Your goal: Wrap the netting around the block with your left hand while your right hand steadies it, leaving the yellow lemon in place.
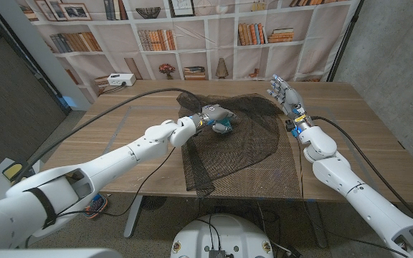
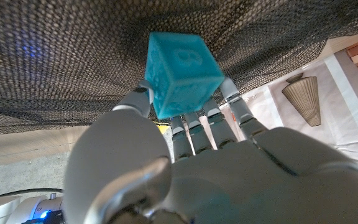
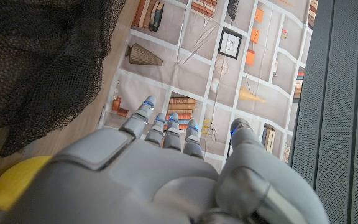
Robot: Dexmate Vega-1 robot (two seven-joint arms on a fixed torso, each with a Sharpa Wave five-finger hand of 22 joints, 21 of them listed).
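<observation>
The translucent turquoise cube-shaped block (image 2: 183, 73) sits at the tips of the left hand (image 1: 210, 117), a little above the middle of the head view; in the left wrist view the fingers (image 2: 199, 124) close around it from below and hold it, an embossed figure showing on its upper face. Under and behind the block spreads the black mesh netting (image 1: 242, 154), a large sheet draped over the centre of the wooden table (image 1: 350, 136), bunched and folded toward its upper edge and lying flatter toward the table's near edge. The right hand (image 1: 284, 94) stands at the netting's upper right corner in the head view, fingers apart and raised, holding nothing. In the right wrist view, a rounded yellow lemon (image 3: 14, 180) peeks out at the lower left, beside the back of that hand, on the wood close to the netting's edge. A printed bookshelf backdrop (image 1: 192, 36) fills the top of the head view.
</observation>
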